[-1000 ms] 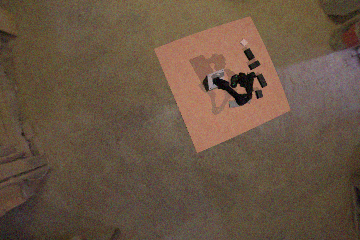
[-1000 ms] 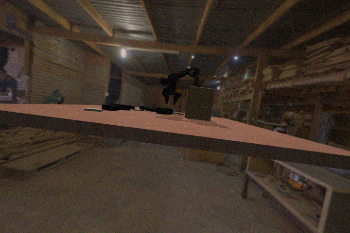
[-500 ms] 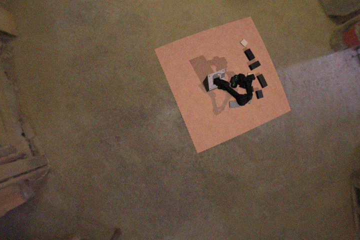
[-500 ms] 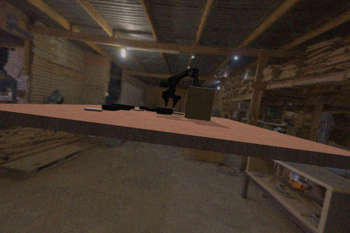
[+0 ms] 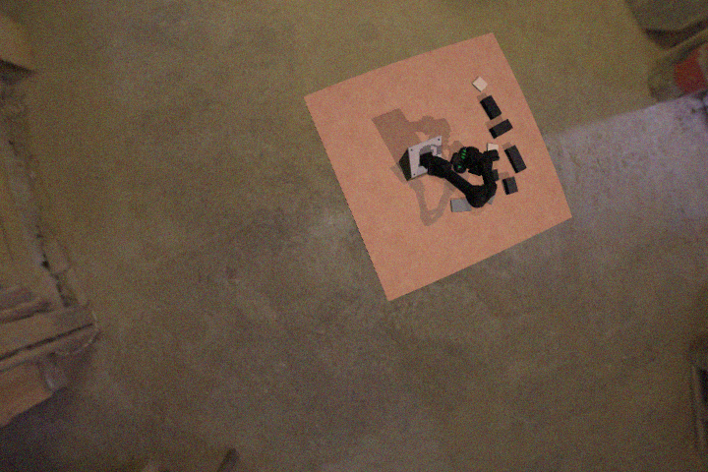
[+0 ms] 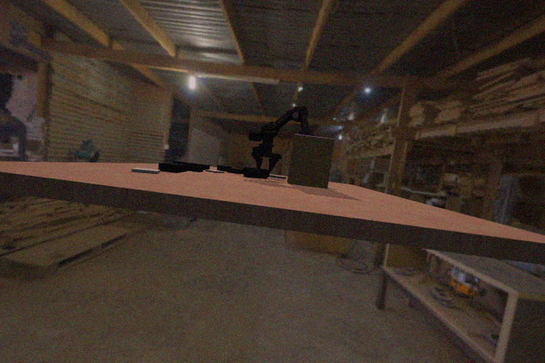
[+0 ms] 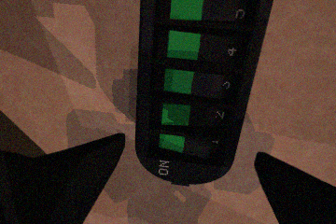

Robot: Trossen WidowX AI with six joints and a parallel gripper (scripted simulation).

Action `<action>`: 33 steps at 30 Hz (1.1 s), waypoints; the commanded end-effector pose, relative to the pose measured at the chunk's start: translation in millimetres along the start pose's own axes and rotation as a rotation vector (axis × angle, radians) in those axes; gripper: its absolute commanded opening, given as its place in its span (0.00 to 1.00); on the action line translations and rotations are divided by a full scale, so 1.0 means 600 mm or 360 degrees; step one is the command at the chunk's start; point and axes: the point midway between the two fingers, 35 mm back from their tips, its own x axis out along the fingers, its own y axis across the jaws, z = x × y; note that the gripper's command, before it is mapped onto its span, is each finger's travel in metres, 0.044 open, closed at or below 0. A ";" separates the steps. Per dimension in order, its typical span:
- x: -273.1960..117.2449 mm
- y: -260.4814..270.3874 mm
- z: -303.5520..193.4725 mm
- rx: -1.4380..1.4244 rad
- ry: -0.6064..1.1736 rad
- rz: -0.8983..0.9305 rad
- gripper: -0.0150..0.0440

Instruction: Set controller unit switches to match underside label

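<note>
The dark grey controller unit (image 5: 459, 161) (image 6: 254, 173) (image 7: 194, 172) lies on its base with its switches up. The wrist view shows switches 1 to 4 and part of 5, with green ends at the left beside the ON mark and dark numbered ends at the right. The green of switch 2 looks darker than its neighbours; the exact tilts are hard to read. Switch 6 is out of that view, and the underside label is hidden. My gripper (image 6: 265, 169) (image 7: 189, 148) is open and empty, pointing down low at the unit, its fingertips to either side of the switch 1 end.
The arm's tall dark pedestal (image 6: 310, 162) with its pale top (image 5: 417, 166) stands beside the unit. Dark blocks (image 5: 514, 158) (image 5: 490, 106) (image 5: 509, 185), a pale tile (image 5: 479, 84) and a grey module (image 5: 459, 205) lie around on the pink bench (image 5: 422, 250).
</note>
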 end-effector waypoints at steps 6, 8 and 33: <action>0.011 0.005 -0.002 -0.0013 0.0003 0.0010 0.88; 0.011 0.005 -0.002 -0.0013 0.0003 0.0010 0.85; 0.011 -0.009 0.006 -0.0012 0.0003 0.0010 0.25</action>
